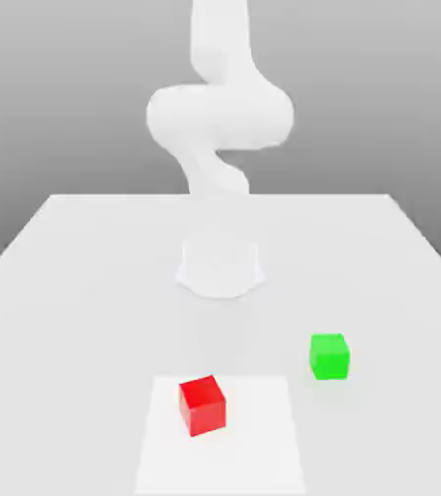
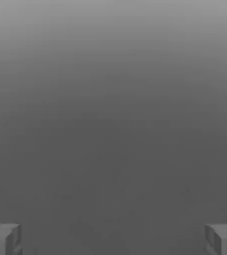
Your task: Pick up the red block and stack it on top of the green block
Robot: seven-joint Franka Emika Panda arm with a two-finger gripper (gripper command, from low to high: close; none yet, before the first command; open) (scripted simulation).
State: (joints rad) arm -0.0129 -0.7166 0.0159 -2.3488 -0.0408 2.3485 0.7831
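red block [image 1: 202,404], green block [image 1: 329,356] apart, tool [image 2: 113,240] spread wide

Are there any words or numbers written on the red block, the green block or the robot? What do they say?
None: no words, numbers, labels or signs can be read anywhere.
red block: plain red faces, nothing written.
green block: plain green faces, nothing written.
robot arm: plain white, no brand or label.
table: plain white, with a lighter blank square under the red block.
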